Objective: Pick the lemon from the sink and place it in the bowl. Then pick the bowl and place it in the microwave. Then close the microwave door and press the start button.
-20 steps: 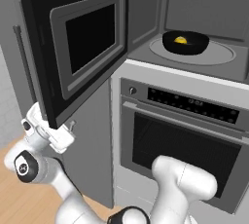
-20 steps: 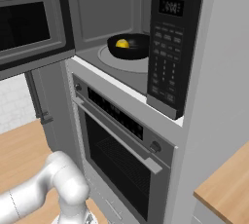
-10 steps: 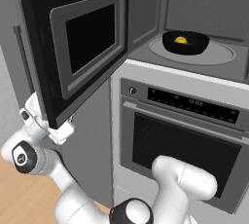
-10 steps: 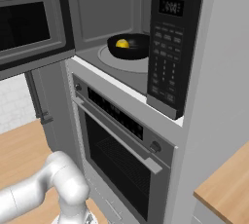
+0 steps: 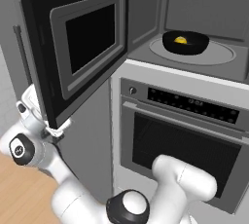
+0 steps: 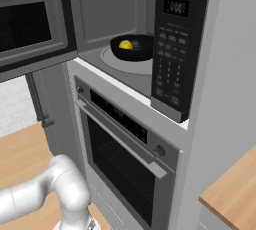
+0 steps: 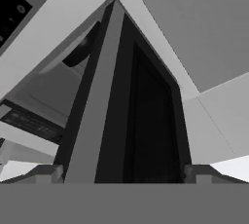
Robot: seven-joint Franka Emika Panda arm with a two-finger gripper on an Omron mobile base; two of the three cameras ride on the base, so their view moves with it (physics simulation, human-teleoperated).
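The pincer (image 7: 119,172) stands wide and released, its two tips either side of the lower free edge of the door (image 7: 121,121) — straddling it, gripping nothing. In the left base view the hand sits low behind that edge, at the door's (image 5: 87,47) outer corner. The door hangs wide open. Inside the microwave (image 6: 180,49) the bowl (image 5: 185,43) rests on the turntable with the lemon (image 5: 180,39) in it.

Risks as I judge them: a push from so near the corner could slide off the edge — the door then swings only partway. A fast shove could slam it and jolt the bowl. With the door ajar, the start button may do nothing.
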